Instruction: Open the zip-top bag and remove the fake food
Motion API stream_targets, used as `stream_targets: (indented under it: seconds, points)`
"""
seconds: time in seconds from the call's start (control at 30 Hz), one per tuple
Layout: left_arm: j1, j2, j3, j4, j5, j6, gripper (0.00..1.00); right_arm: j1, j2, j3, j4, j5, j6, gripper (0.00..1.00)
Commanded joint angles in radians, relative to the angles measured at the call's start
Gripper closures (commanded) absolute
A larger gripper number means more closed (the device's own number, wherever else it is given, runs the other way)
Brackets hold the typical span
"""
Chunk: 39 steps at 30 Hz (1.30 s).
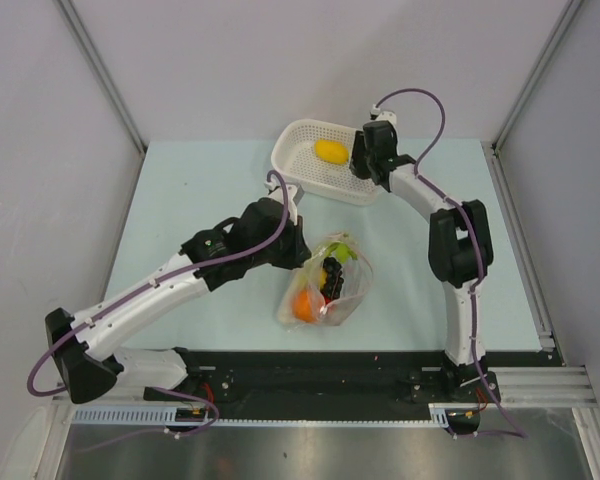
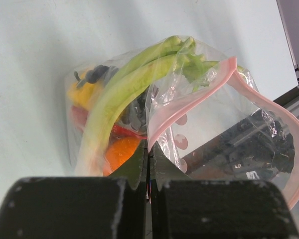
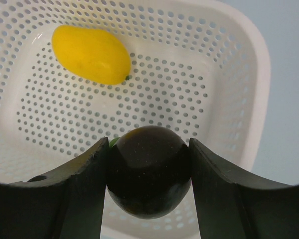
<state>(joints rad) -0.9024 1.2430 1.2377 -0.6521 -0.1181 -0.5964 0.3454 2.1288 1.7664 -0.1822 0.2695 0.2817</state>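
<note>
— Holding anything, those right jaws?

— Yes. They are closed part-way onto the dark round fruit, one finger against each side of it. They hang over the white basket, which sits at the far edge of the surface, a little right of its middle. The yellow lemon lies on the basket floor, apart from the fruit.

— So the drop is straight down?

— I would judge so. The fruit is inside the rim with bare floor below it, so opening should land it beside the lemon, not on it.

— And the left jaws?

— Pinched fully together on the zip-top bag, at the pink zip strip of one lip. The mouth gapes open to their right.

— Where does the bag lie?

— Around the middle of the surface, toward the near edge and well apart from the basket. The fake food inside it includes the green-white stalk, the orange and a red piece.

— Which arm takes the next piece?

— Probably the right, since the left is busy pinning the lip. From the right jaws the bag lies back toward the near-left corner. The stalk's long axis runs from deep in the bag out to the mouth, its leafy tip toward the far-right corner, so that end would meet the right jaws first.
</note>
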Motion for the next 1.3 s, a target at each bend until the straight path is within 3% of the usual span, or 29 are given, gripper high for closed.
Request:
stream_targets:
  seconds: [0.0,0.03,0.17,0.2,0.23,0.3,0.33,0.4,0.5,0.67,0.83,1.0,1.03,1.13,1.17,1.27]
  points:
    - [0.0,-0.037,0.017,0.014,0.023,0.029,1.0,-0.016,0.068,0.211,-0.072,0.002,-0.013,0.79]
    - [0.0,-0.037,0.02,0.008,0.02,0.027,1.0,-0.017,0.092,0.241,-0.101,-0.004,-0.001,0.69]
    - [0.0,-0.042,0.022,0.003,0.014,0.03,1.0,-0.009,0.167,0.41,-0.264,-0.013,-0.001,0.46]
    - [0.0,-0.043,0.02,0.005,0.014,0.03,1.0,-0.009,0.174,0.425,-0.298,-0.015,-0.003,0.44]
    - [0.0,-0.042,0.019,0.009,0.014,0.029,1.0,-0.006,0.171,0.433,-0.309,-0.006,-0.003,0.32]
    - [0.0,-0.04,0.02,0.011,0.017,0.03,1.0,0.0,0.16,0.441,-0.316,0.002,-0.006,0.24]
    - [0.0,-0.036,0.022,0.012,0.017,0.03,1.0,0.004,0.152,0.444,-0.319,0.011,-0.009,0.15]
    - [0.0,-0.033,0.023,0.015,0.014,0.029,1.0,0.007,0.134,0.484,-0.353,0.022,-0.021,0.07]
    - [0.0,-0.027,0.026,0.019,0.017,0.03,1.0,0.021,0.117,0.576,-0.468,0.031,-0.021,0.05]
    - [0.0,-0.02,0.023,0.025,0.021,0.033,1.0,0.055,-0.036,0.613,-0.753,0.027,0.091,0.05]
    - [0.0,-0.008,0.04,0.034,0.024,0.037,1.0,0.17,-0.338,0.282,-0.76,-0.038,0.053,0.07]
    - [0.0,0.007,0.058,0.034,0.026,0.037,1.0,0.334,-0.629,0.079,-0.761,-0.051,0.097,0.17]
    - [0.002,0.009,0.062,0.035,0.028,0.035,1.0,0.354,-0.662,0.0,-0.743,-0.074,0.149,0.19]
    - [0.002,0.015,0.066,0.046,0.043,0.023,1.0,0.446,-0.757,-0.119,-0.67,-0.18,0.246,0.41]
    - [0.002,0.016,0.068,0.055,0.047,0.018,1.0,0.47,-0.77,-0.187,-0.657,-0.179,0.266,0.53]
    - [0.002,0.018,0.075,0.068,0.046,0.007,1.0,0.537,-0.779,-0.277,-0.64,-0.155,0.333,0.69]
